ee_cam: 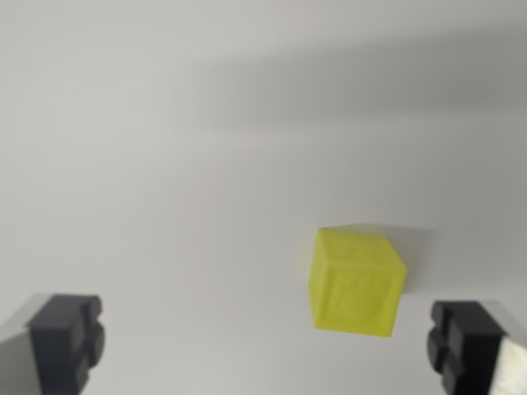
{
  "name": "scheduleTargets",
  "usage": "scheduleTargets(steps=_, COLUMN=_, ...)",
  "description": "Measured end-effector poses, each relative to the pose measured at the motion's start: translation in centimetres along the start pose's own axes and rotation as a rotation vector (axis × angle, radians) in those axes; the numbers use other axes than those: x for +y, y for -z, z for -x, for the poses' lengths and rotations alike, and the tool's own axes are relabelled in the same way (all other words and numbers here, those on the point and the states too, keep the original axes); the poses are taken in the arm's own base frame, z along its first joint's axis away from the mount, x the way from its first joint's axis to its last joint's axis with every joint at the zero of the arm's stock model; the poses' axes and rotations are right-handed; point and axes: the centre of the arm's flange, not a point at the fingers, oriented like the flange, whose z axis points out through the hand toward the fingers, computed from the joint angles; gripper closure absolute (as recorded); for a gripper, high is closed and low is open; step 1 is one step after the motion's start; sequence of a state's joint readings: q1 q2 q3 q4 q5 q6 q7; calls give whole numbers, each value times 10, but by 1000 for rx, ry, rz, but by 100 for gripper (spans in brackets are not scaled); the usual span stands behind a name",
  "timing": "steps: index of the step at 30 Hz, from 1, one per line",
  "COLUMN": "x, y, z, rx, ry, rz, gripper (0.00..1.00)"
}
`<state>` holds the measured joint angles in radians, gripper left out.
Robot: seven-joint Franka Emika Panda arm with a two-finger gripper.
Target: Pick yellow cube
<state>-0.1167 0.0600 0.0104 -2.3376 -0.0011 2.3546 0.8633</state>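
Black fingertips [70, 337] of the claw [268, 346] stand wide apart at the bottom corners, holding nothing. Between them, but nearer the one on the wrist view's right, sits the yellow cube [356, 282] on the pale tabletop [165, 164]. A good grasp probably needs shifting toward the wrist view's right to centre the cube, then descending before closing. Count: one cube, two fingertips.

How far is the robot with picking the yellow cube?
Done: the gripper is open near the yellow cube. In hand: lining up, since the cube sits toward the wrist view's right, close to that finger. Left: centring, closing, lifting; the cube is not yet grasped.
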Motion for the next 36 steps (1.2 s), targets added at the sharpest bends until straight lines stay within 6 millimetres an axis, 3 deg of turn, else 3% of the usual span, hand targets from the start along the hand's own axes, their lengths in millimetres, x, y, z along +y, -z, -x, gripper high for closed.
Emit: scheduleTargets(steps=36, x=65, y=-92, z=12, rx=15, ry=-80, rz=-21, gripper=0)
